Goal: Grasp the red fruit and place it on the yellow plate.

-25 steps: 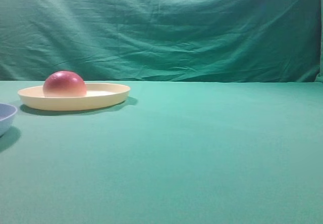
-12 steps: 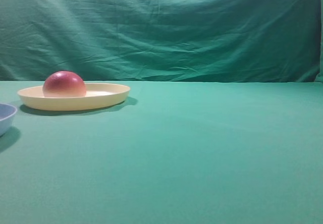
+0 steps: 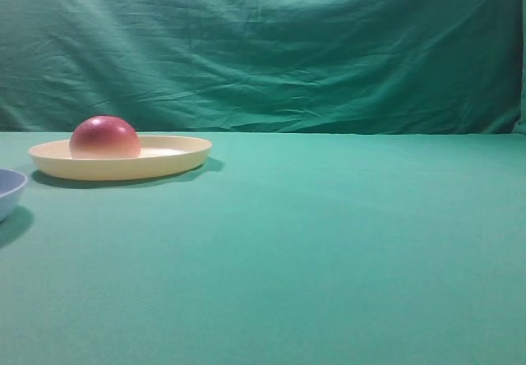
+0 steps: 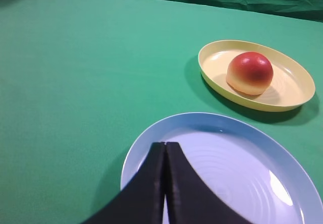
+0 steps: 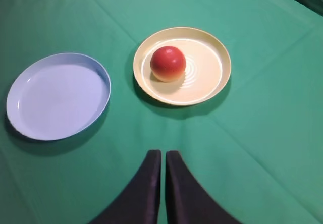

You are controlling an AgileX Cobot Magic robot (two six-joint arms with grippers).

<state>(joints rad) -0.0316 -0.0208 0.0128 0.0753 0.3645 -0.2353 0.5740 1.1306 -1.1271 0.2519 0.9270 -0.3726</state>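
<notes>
Left gripper [image 4: 165,146] squeezed shut, holding nothing, hanging over light blue dish [image 4: 282,148]; red fruit [image 4: 249,72] sitting in yellow plate [image 4: 298,90]. Right gripper [image 5: 163,156] pressed shut too, nothing held, near plate. From high view, fruit [image 3: 104,137] on plate's [image 3: 177,155] left part.

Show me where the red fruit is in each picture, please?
Exterior high view: the red fruit is at the far left, on the yellow plate.
Left wrist view: upper right, sitting left of the plate's middle, beyond the blue dish.
Right wrist view: top centre, on the left part of the plate, straight ahead of the shut right pincer.
Shared landmark: the yellow plate under the fruit shows in all three views.
</notes>
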